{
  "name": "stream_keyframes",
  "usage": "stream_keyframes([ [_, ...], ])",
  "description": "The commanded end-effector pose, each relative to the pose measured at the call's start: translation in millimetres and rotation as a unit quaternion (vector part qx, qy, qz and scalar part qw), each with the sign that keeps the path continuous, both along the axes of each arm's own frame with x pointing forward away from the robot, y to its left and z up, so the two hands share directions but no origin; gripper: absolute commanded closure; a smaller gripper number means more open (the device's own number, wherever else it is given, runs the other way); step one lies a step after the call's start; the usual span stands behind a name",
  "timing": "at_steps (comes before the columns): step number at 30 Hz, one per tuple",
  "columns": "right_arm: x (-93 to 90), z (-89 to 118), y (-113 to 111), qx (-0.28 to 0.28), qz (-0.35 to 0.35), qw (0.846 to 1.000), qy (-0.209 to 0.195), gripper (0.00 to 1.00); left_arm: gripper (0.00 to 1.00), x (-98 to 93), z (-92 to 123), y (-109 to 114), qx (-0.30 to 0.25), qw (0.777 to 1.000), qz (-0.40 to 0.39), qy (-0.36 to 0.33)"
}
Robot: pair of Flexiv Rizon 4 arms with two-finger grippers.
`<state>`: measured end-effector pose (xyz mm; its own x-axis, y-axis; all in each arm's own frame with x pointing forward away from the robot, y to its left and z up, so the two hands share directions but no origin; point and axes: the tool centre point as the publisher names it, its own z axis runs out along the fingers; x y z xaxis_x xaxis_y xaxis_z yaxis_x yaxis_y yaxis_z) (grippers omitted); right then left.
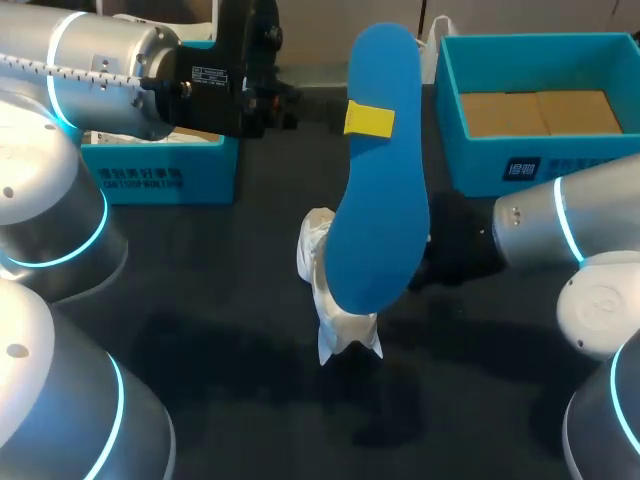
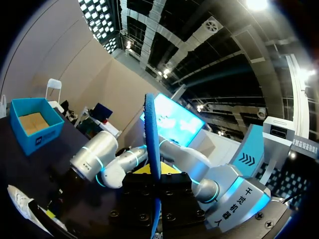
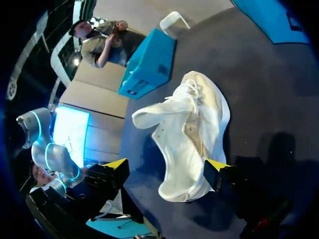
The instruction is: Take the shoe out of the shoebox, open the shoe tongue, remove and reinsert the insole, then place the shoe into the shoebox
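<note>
My left gripper [image 2: 155,175] is closed on the blue insole [image 1: 380,210] and holds it upright above the table [image 1: 230,300]. The white shoe [image 3: 192,124] lies on the table below, outside the shoebox [image 1: 520,170]. The wide-open fingers of my right gripper [image 3: 167,167] are empty, above and away from the shoe.

Two silver arms banded in cyan light, with black, yellow-tipped grippers.

The left arm [image 1: 90,70] is made of smooth, rounded silver-grey segments, each joint edged by a thin glowing cyan ring. A row of small dark marks runs along its tube, and its black wrist block [image 1: 215,75] carries a white printed label. The right arm [image 1: 560,225] has the same silver shell and cyan rings. The left gripper [image 2: 153,174] has a matte black body studded with round screw heads. The right gripper [image 3: 167,167] has black fingers capped with bright yellow wedge tips.
</note>
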<state>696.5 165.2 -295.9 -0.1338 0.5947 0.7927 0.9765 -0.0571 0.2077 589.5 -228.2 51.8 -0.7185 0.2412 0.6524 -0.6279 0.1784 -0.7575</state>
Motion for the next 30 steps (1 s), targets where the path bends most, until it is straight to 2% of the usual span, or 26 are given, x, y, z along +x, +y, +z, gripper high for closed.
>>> stream_keyframes([
  [1, 0.3, 22, -16, 0.053, 0.026, 0.998, 0.003, 0.00, 1.00, -0.3, 0, 0, 0.001, 1.000, 0.000, 0.000],
  [11, 6.9, 77, -30, 0.122, 0.037, 0.991, -0.028, 0.00, 1.00, -0.3, 0, 0, 0.001, 1.000, 0.000, 0.000],
  [17, 6.2, 103, -43, 0.140, 0.048, 0.989, -0.027, 0.00, 1.00, -0.3, 0, 0, 0.001, 1.000, 0.000, 0.000],
  [22, 8.1, 117, -47, 0.172, 0.052, 0.983, -0.024, 0.00, 1.00, -0.3, 0, 0, 0.001, 1.000, 0.000, 0.000],
  [26, 8.5, 125, -48, 0.227, 0.026, 0.973, -0.037, 0.00, 1.00, -0.3, 0, 0, 0.001, 1.000, 0.000, 0.000],
  [30, 7.4, 127, -50, 0.228, 0.016, 0.972, -0.043, 0.00, 1.00, -0.3, 0, 0, 0.001, 1.000, 0.000, 0.000],
])
